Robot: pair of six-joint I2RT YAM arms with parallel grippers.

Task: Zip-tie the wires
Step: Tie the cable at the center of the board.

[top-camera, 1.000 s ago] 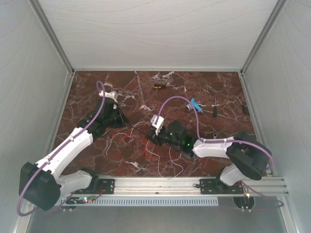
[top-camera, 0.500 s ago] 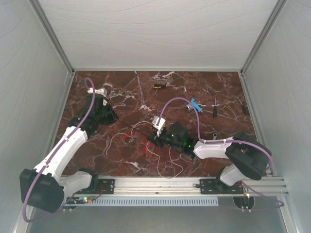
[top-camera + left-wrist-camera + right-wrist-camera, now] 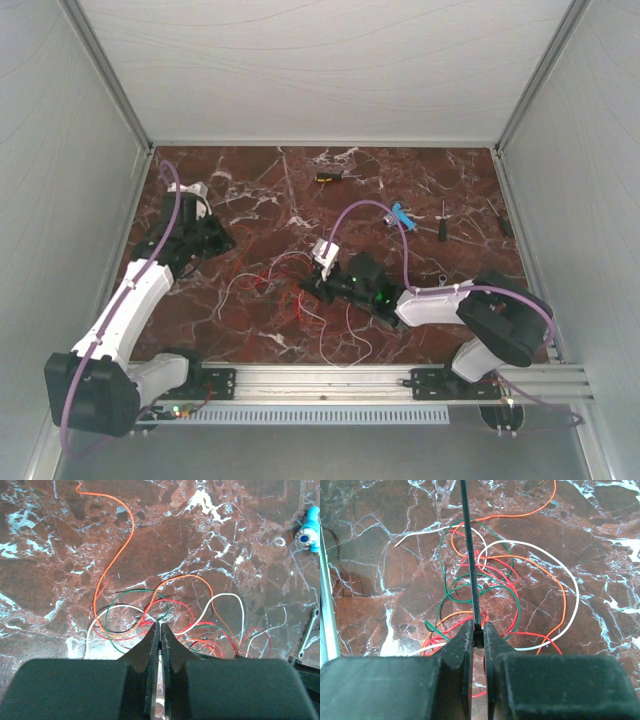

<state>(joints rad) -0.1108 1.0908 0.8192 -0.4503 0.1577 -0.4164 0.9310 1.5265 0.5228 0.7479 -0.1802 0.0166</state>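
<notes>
— Well, what are you holding?
— Your right gripper (image 3: pixel 478 627) pinches a black zip tie (image 3: pixel 468 545); your left gripper (image 3: pixel 160 626) is pressed closed. Wires (image 3: pixel 492 572) lie tangled on the table (image 3: pixel 440 190) before both.

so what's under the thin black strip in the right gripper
Under that strip, the tangle of thin red, green, orange and white wires on the dark red marble table. Whatever lies beneath the right gripper is only partly covered.
</notes>
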